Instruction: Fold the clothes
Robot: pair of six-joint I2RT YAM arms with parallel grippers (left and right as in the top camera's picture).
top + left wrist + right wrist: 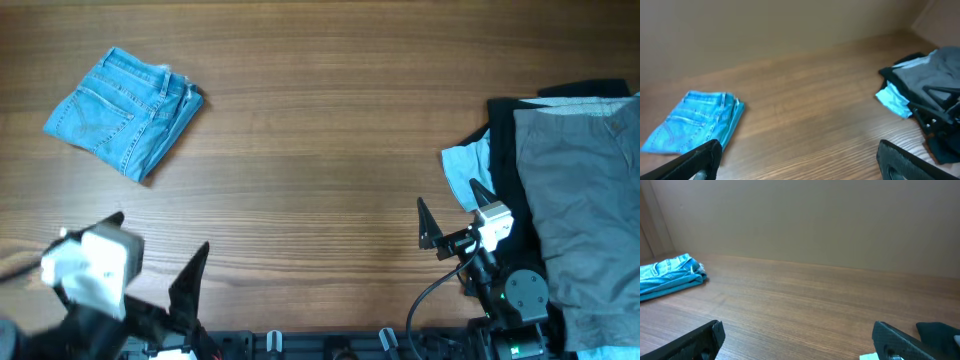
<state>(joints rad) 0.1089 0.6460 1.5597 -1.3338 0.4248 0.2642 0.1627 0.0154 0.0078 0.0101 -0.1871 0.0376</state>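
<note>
Overhead is showing the jeans (125, 112) lying folded and skewed at upper left of the bench (320, 120), straight up-frame of the left gripper (158, 235), which is sitting nearer than the right gripper (447, 193), both gaping apart, holding nothing.

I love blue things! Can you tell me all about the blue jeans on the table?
The jeans are light-blue denim, folded into a bundle with a stitched back pocket facing up and frayed bits at one corner. They lie flat, askew, at the far left of the wooden table. Only the table touches them.
</note>
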